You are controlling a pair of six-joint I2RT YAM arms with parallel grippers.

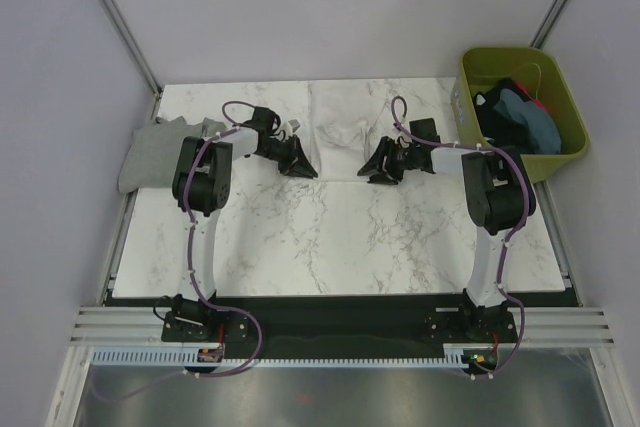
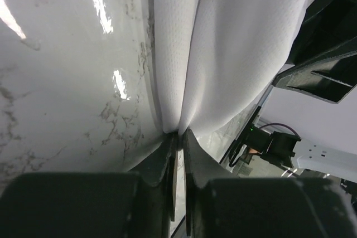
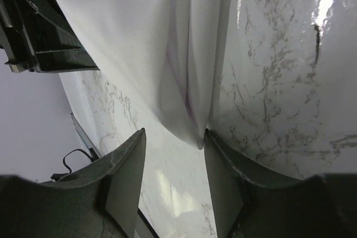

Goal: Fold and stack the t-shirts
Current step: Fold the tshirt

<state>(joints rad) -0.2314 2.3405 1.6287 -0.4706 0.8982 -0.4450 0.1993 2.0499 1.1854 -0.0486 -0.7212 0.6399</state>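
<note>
The large white t-shirt (image 1: 340,127) lies bunched on the marble table at the back middle. My left gripper (image 1: 305,169) is at its near left edge. In the left wrist view it (image 2: 179,133) is shut on a fold of the white cloth (image 2: 223,54), which rises taut from the jaws. My right gripper (image 1: 375,173) is at the shirt's near right edge. In the right wrist view it (image 3: 174,135) is open, and a hanging corner of the white cloth (image 3: 139,43) touches the tip of one finger (image 3: 215,149). A grey t-shirt (image 1: 160,152) lies at the table's left edge.
The olive-green bin (image 1: 560,82) stands at the back right, off the table's corner, and holds dark and blue-teal shirts (image 1: 520,112). Grey walls enclose the back and sides. Bare marble (image 1: 340,237) stretches between the grippers and the arm bases.
</note>
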